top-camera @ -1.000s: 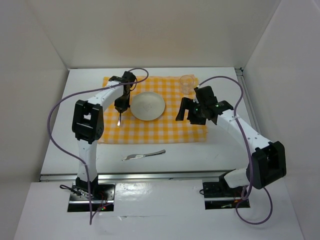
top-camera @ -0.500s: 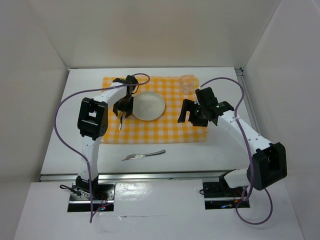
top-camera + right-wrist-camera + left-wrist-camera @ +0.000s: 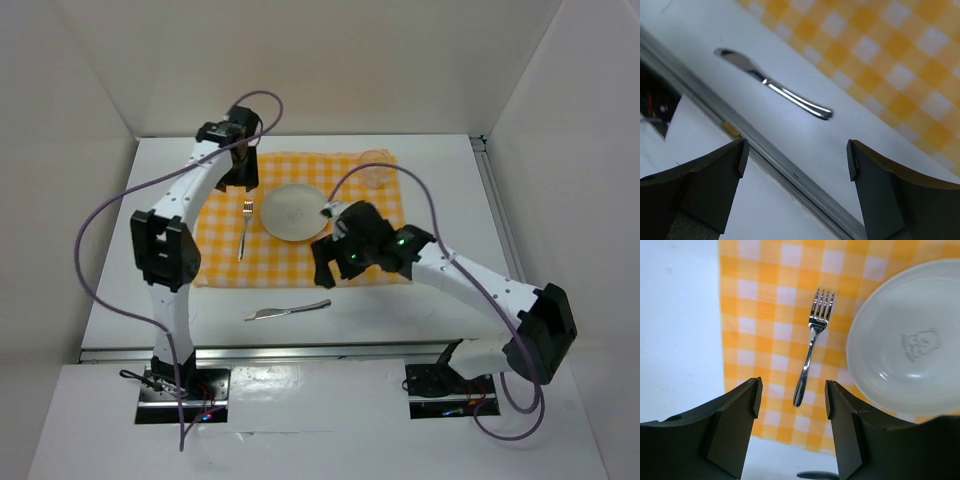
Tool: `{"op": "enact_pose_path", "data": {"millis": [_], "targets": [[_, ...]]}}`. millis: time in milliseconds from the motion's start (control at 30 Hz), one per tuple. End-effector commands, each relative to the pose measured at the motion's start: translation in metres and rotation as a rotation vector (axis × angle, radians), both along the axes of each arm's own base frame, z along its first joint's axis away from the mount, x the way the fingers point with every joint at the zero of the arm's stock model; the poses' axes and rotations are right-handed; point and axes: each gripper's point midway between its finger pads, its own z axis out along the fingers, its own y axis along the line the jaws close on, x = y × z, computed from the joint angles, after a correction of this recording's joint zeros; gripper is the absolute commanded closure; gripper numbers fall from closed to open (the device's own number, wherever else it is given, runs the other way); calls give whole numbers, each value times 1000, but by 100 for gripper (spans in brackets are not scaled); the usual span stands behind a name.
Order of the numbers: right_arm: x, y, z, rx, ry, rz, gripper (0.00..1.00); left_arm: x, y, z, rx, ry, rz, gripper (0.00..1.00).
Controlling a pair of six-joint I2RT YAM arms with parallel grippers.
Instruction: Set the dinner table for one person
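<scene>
Dinner table (image 3: pixel 430 300): white top with metal rails at its edges, spread beneath both my arms inside a white-walled booth.
Cloth (image 3: pixel 300 268): yellow-and-white checks, laid flat across the far middle of the table.
Plate (image 3: pixel 295 212): white and round, at the centre of the cloth, with a faint printed figure in its well.
Fork (image 3: pixel 811 347): flat on the cloth just left of the plate, not touching it, tines toward the far edge.
Knife (image 3: pixel 774 85): on bare tabletop off the cloth, between the cloth's near edge and the near rail.
Cup (image 3: pixel 376 168): clear, upright at the far right corner of the cloth.
My left gripper (image 3: pixel 792 390): raised over the far left part of the cloth, fingers (image 3: pixel 735 420) apart with nothing between them, the fork lying loose below.
My right gripper (image 3: pixel 796 150): above the cloth's near edge, looking down on the knife, fingers (image 3: pixel 715 175) spread wide and carrying nothing.
</scene>
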Motion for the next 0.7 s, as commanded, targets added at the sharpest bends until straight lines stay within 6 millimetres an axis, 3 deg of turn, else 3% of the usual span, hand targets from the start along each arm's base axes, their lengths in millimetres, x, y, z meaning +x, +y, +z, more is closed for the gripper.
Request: {"op": "enact_pose_path", "data": {"millis": [0, 100, 133, 167, 267, 400, 667], "targets": [[-27, 51, 2, -47, -178, 256, 9, -32, 25, 103, -35, -191, 75, 30], [-43, 65, -32, -147, -215, 363, 20, -54, 37, 112, -57, -223, 100, 30], [-38, 69, -39, -158, -226, 367, 22, -68, 43, 128, -75, -261, 107, 30], [-43, 72, -45, -164, -231, 414, 22, -76, 43, 120, -84, -245, 112, 30], [-35, 79, -53, -186, -271, 448, 23, -96, 41, 119, -136, -264, 94, 30], [-33, 85, -73, -245, -283, 525, 23, -111, 41, 104, -153, -248, 103, 30], [-36, 102, -115, -316, -299, 589, 25, -121, 35, 94, -188, -221, 94, 30]]}}
